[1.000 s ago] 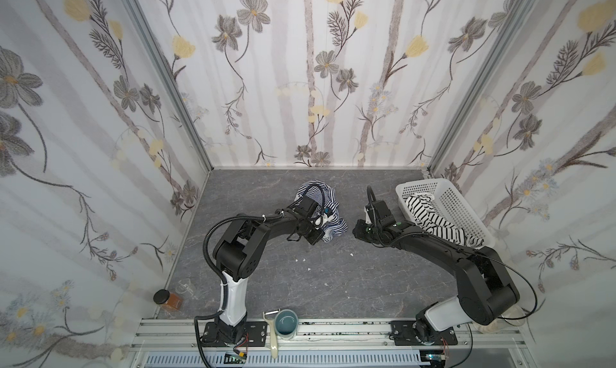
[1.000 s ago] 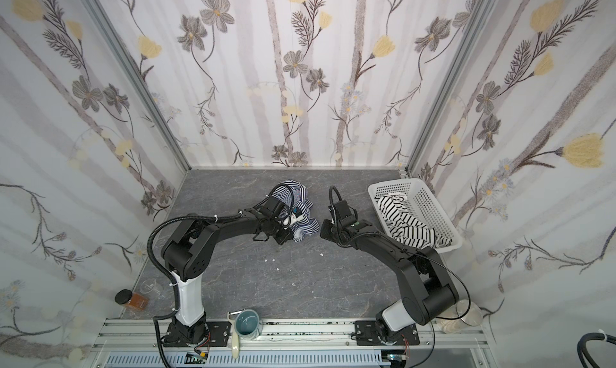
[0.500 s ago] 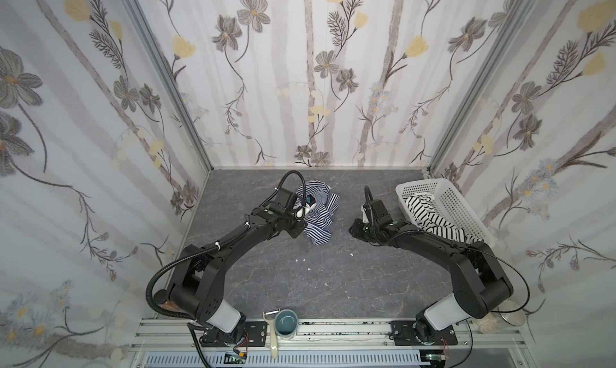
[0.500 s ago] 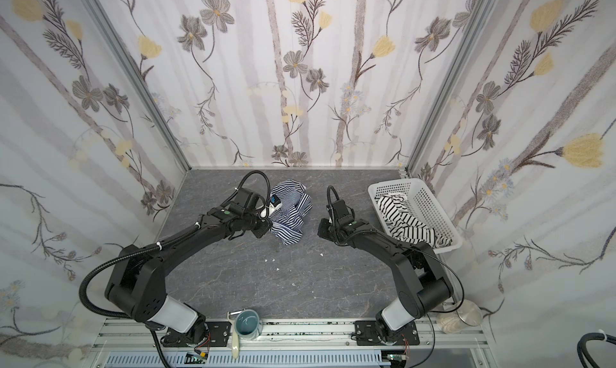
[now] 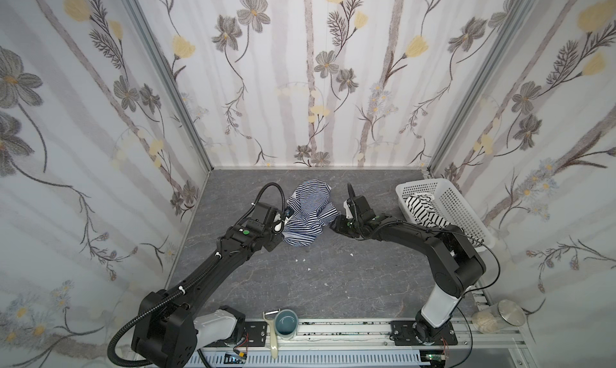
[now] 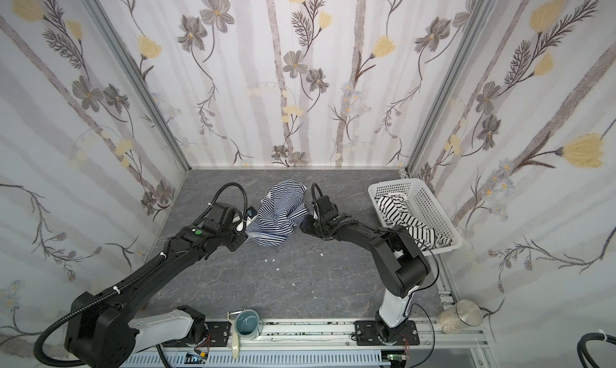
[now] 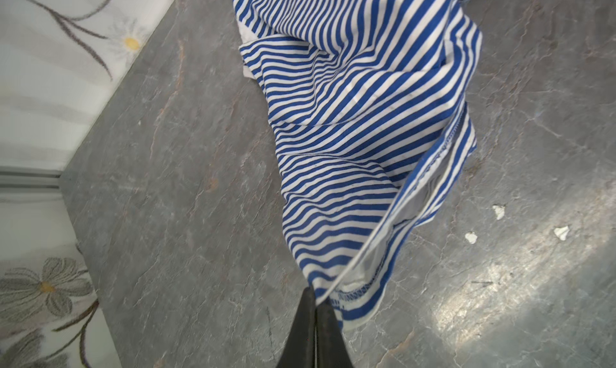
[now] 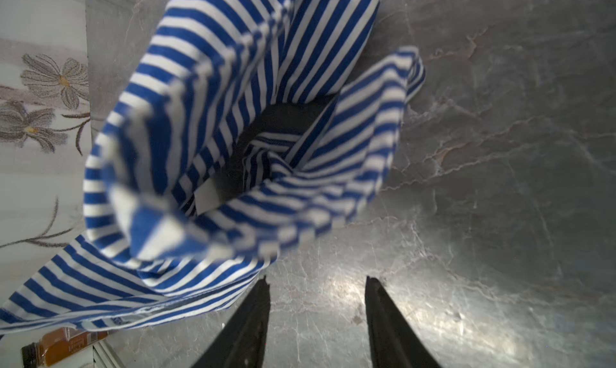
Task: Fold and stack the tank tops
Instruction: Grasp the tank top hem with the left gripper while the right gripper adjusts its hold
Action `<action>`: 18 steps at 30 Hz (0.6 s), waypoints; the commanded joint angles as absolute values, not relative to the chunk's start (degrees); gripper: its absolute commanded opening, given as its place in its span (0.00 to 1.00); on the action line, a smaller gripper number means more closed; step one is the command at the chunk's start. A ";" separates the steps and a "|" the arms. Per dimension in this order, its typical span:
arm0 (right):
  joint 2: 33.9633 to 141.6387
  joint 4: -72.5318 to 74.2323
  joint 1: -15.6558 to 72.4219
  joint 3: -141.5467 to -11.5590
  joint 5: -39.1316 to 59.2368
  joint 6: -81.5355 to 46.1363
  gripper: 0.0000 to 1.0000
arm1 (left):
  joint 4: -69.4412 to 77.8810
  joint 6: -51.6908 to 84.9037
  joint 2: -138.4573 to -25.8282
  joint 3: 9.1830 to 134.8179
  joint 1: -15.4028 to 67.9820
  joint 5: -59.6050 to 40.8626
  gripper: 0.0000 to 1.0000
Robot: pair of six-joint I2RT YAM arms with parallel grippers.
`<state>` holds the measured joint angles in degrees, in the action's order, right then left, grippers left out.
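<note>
Navy top (image 7: 350, 133) bunched, hem pinched in the clamped left gripper (image 7: 315, 301); right gripper (image 8: 316, 283) jaws parted, cloth just beside.

no legible text, amber bottle (image 8: 66, 347) label too blurred

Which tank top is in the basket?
The white top with wide black stripes; it lies in the white basket. The fine navy-striped top is out on the table, pinched by the left gripper.
</note>
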<state>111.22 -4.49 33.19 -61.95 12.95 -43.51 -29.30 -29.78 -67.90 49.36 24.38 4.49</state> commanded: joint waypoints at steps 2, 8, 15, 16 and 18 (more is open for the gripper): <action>113.76 -4.53 33.00 -67.23 9.62 -42.84 0.55 | -29.63 -29.58 -65.09 48.96 22.16 3.85 0.00; 118.93 -13.18 32.02 -75.19 4.93 -35.94 0.59 | -28.70 -29.78 -63.81 48.87 18.12 1.81 0.00; 124.58 -14.37 31.62 -80.21 3.14 -28.89 0.63 | -25.61 -28.87 -65.31 49.21 12.43 -2.60 0.00; 125.16 -14.46 31.56 -80.76 2.55 -28.26 0.63 | -25.26 -28.91 -65.75 49.31 11.82 -3.01 0.00; 126.25 -14.94 31.48 -82.29 2.37 -27.03 0.63 | -24.51 -28.98 -66.96 49.39 10.31 -4.29 0.00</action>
<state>125.21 -14.83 31.62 -80.60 4.47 -30.63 -27.20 -29.30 -65.95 48.95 11.66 -1.28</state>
